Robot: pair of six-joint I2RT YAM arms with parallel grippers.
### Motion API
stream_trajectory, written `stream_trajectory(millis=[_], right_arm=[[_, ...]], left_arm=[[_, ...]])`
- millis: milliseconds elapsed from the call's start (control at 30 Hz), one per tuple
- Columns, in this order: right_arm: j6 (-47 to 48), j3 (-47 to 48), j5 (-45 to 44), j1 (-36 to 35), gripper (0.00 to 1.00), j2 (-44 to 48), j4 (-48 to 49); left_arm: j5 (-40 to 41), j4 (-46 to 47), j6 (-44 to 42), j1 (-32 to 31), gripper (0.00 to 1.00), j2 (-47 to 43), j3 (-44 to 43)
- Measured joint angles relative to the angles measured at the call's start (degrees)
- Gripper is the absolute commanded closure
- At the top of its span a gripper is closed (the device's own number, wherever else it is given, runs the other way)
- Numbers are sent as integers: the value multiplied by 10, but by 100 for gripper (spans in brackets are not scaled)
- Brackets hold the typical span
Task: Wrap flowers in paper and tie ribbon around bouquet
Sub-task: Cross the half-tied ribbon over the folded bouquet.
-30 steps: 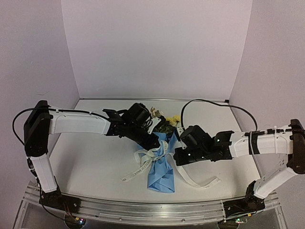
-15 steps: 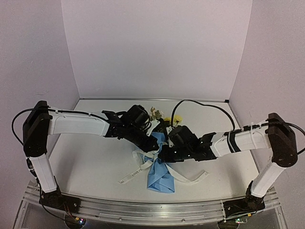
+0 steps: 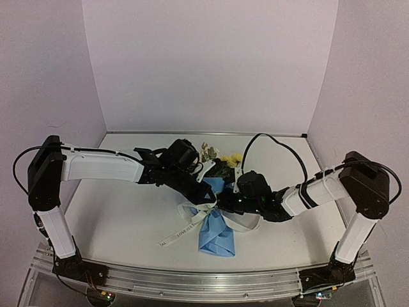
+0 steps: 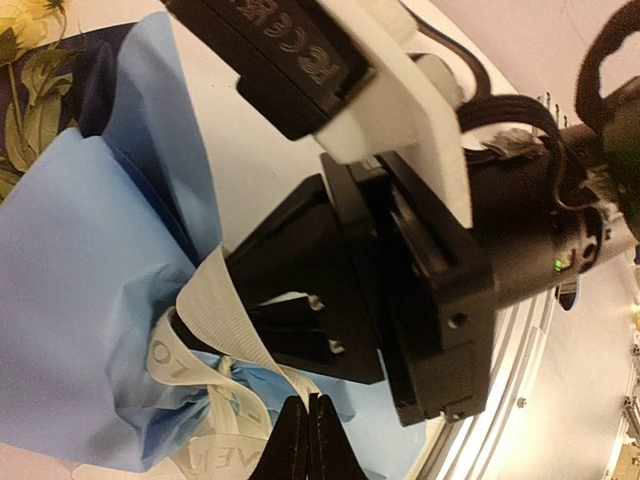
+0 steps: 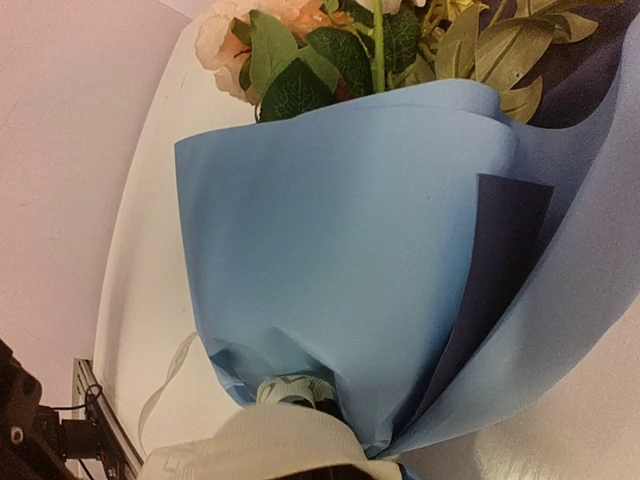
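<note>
Swung leftward since a second ago, the right arm crowds the table (image 3: 121, 217) middle, open surface toward both side edges, where the bouquet (image 3: 216, 235) lies, left gripper (image 3: 209, 193) and right gripper (image 3: 224, 203) pinched shut on the ribbon (image 3: 182, 233).

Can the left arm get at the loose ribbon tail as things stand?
Probably: the tail lies uncovered on the table, close to the left end effector, which is shut on the ribbon.

On the top view I read "LOVE" in dark print on the ribbon (image 3: 181, 233) tail running toward 7 o'clock. My left wrist view gives "LO" on the same ribbon. Raised letters on the black housing (image 4: 300, 60) at 12 o'clock are illegible to me.
</note>
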State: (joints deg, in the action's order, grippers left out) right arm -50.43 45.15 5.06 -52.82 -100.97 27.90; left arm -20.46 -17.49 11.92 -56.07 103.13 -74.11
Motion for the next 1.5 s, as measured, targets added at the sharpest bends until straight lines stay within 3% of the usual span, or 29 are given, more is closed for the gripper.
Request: stream_trajectory(millis=[267,500,633,1133,1367,1500], right_arm=[[-42,-36,21,24,100,-40,148],[-63,-36,54,32,100,-63,210],[-68,-36,68,33,100,-63,233],[-73,-34,106,45,100,-95,261],[-73,-34,111,47,100,-95,265],[-73,-32,113,47,100,-96,265]], left_arm=[[-40,-1,-4,0,90,9,-2],[-6,-6,4,0,61,39,-12],[21,-2,11,0,57,39,-12],[39,26,35,24,60,-15,-6],[45,46,71,51,78,-39,23],[45,45,97,87,83,-39,41]])
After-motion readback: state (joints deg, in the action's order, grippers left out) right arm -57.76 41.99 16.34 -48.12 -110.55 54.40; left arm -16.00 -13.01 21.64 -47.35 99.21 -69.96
